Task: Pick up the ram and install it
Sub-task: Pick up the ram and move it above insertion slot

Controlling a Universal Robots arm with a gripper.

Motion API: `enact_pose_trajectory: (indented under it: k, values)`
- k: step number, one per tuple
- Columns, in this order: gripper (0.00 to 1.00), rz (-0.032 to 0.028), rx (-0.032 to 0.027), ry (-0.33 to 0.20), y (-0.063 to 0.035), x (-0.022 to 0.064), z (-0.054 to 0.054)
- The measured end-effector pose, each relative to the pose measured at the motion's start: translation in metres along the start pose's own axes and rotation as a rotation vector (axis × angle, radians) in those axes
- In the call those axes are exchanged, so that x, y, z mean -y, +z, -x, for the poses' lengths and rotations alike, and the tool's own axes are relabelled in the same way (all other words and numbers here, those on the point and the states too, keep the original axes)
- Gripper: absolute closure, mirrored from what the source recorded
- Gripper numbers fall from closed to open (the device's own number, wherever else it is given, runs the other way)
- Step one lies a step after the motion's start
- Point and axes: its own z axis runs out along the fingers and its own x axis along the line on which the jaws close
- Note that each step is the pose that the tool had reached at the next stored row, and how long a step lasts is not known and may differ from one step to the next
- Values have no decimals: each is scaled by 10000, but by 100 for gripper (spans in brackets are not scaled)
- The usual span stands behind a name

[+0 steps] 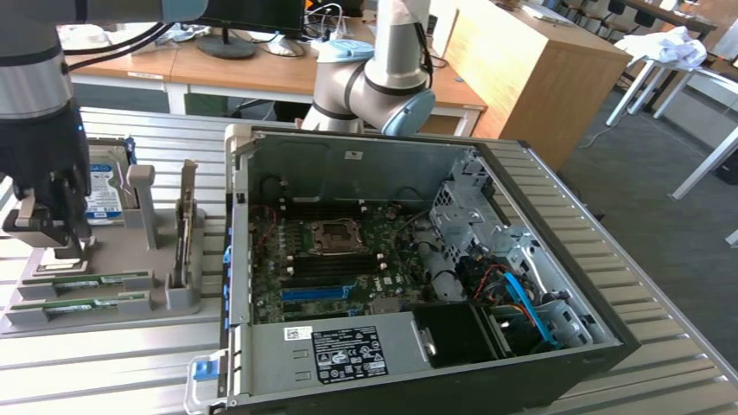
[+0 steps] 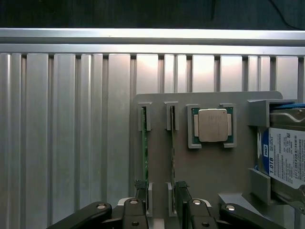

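1. Wrist view: the ram (image 2: 144, 143) stands on edge in a slot of the grey fixture (image 2: 214, 167). A second stick (image 2: 173, 143) occupies the slot just beside it. A processor (image 2: 213, 125) and a hard drive (image 2: 288, 160) sit further along the same fixture
2. Pincer (image 2: 161, 202): spread, pinching nothing, poised over one end of the two slots. Which stick it is aligned on cannot be told
3. Exterior view: the fixture rests on the slatted bench (image 1: 138, 380), to the exterior view's left of the open computer case (image 1: 346, 160)
4. Handling, as judged: light, thin and stiff, but brittle if bent, with exposed chips
5. Recommended hold: across the two flat faces near the raised edge, clear of the contact edge seated in the slot
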Motion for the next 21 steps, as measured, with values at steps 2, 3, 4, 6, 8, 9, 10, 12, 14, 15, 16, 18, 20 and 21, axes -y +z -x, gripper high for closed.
enact_pose_trajectory:
  k: [2,3,4,6,8,9,10,12,14,15,16,18,20,21]
  values:
    - [63,0,0,-1,21,0,0]
    - [63,0,0,-1,33,0,1]
    - [63,0,0,0,44,0,1]
    - [63,1,0,0,71,1,1]
    - [63,-1,0,0,99,1,2]
    - [63,0,1,-1,138,1,2]
    - [63,0,0,0,145,1,3]
    - [63,1,0,0,158,1,3]
    - [63,0,0,0,182,1,4]
    - [63,1,0,0,193,1,4]
    - [63,0,0,-1,210,1,4]
    - [63,0,0,0,239,1,4]
    - [63,1,-1,0,253,2,5]
    - [63,0,-1,0,262,2,5]
